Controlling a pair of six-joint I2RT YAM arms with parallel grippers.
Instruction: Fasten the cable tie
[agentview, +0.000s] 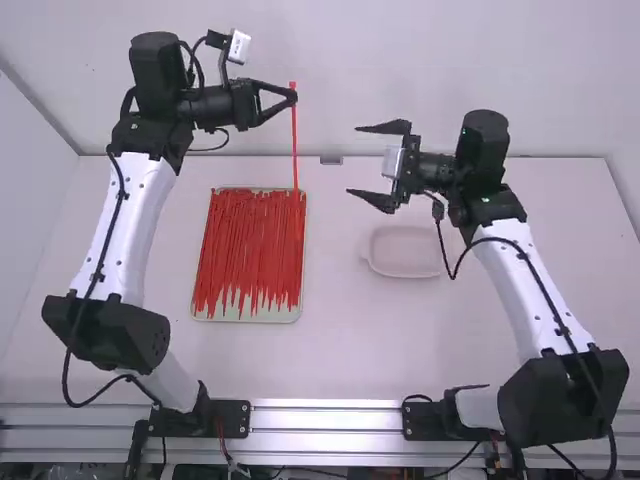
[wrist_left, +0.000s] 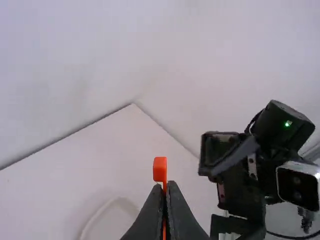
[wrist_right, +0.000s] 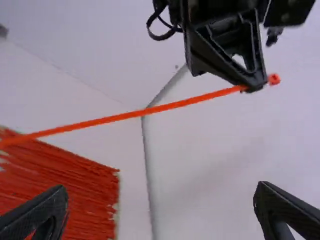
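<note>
My left gripper is raised high over the back of the table, shut on a red cable tie just below its head; the strap hangs straight down towards the pile. In the left wrist view the head of the cable tie pokes up between the closed fingers. My right gripper hovers to the right of it at similar height, jaws wide open and empty, facing the tie. The right wrist view shows the tie stretched across, held by the left gripper.
A tray full of several red cable ties lies left of the middle. A clear shallow plastic container sits under the right arm's wrist. A small grey fitting sits at the table's back edge.
</note>
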